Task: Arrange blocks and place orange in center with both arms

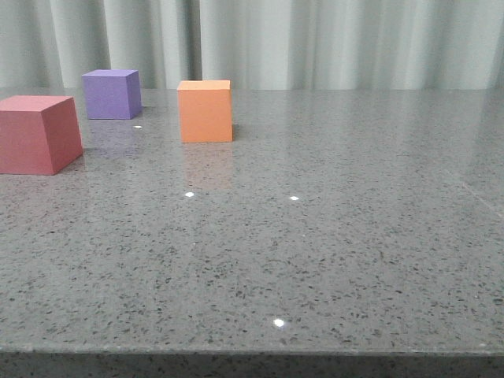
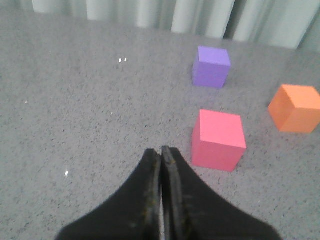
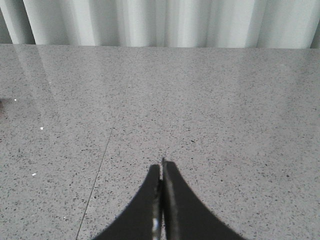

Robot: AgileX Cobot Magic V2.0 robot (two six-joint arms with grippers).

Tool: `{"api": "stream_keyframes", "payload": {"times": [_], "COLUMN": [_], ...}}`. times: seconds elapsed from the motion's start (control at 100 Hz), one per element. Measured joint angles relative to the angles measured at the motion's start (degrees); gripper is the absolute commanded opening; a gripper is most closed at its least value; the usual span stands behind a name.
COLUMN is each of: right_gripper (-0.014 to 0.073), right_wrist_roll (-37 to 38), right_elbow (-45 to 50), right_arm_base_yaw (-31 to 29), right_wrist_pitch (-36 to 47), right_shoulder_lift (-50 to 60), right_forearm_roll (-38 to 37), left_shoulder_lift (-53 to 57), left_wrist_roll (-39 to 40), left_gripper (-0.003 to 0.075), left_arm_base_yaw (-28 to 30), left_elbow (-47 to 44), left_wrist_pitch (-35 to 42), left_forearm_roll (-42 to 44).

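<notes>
Reddish-pink cube [image 1: 38, 134] sits nearest; left gripper [image 2: 161, 152] and right gripper [image 3: 161, 167] clenched, grasping nothing.

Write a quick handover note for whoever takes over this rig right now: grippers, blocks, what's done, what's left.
Left gripper: shut, empty, above the table.
Right gripper: shut, empty, no block in its view.
Blocks, front view: pink block at left edge, purple block behind it, orange block to their right, all apart.
Done: nothing gripped yet.
Left: line them up with orange in the middle.

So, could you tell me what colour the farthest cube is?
Purple cube; front view shows it best.
</notes>
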State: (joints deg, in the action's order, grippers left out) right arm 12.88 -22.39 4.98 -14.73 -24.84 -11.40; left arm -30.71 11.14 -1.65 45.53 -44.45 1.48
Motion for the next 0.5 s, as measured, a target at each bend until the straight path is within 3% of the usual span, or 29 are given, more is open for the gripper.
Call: {"api": "stream_keyframes", "payload": {"times": [0.18,0.5], "right_gripper": [-0.0110,-0.0110], "right_wrist_roll": [0.00,0.00], "right_elbow": [0.00,0.00], "right_arm_base_yaw": [0.00,0.00], "right_wrist_pitch": [0.00,0.00], "right_shoulder_lift": [0.00,0.00], "right_forearm_roll": [0.00,0.00], "left_shoulder_lift": [-10.90,-21.68], "left_wrist_roll": [0.00,0.00], "left_gripper": [-0.0020,-0.0020], "left_arm_base_yaw": [0.00,0.00], "left_elbow": [8.84,10.79], "left_wrist_pitch": [-9.43,-11.88], "left_forearm_roll": [1.07,1.28]}}
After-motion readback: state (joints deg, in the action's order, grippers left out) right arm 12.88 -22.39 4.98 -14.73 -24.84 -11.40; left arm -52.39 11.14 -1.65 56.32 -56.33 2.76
